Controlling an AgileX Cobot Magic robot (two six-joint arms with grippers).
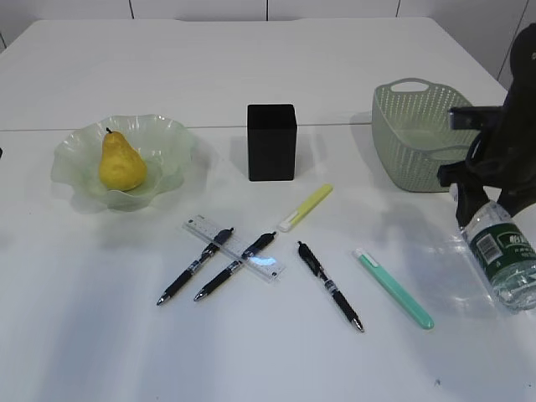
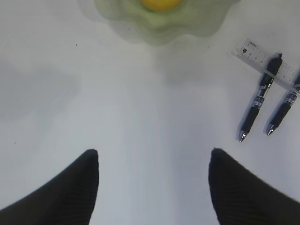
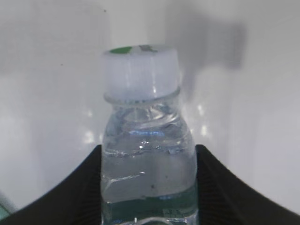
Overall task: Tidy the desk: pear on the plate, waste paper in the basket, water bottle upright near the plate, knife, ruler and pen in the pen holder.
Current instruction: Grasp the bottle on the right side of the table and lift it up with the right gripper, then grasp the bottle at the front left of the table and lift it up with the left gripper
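Altogether, three black pens lie on the white surface (image 1: 251, 84), two of them (image 1: 191, 268) (image 1: 234, 266) across the one clear ruler (image 1: 203, 228) and the third (image 1: 329, 286) apart. One yellow highlighter (image 1: 306, 206) and one teal pen-shaped thing (image 1: 394, 287) lie nearby. One pear (image 1: 121, 162) sits on the plate (image 1: 75, 159); one pen holder (image 1: 271, 141) and one basket (image 1: 410, 138) stand behind. Right gripper (image 3: 149, 154) clamps the water bottle (image 3: 145, 140); left gripper (image 2: 153, 157) hangs with jaws apart, holding nothing.

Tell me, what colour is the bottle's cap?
The water bottle's cap is white with a green top, clearest in the right wrist view.
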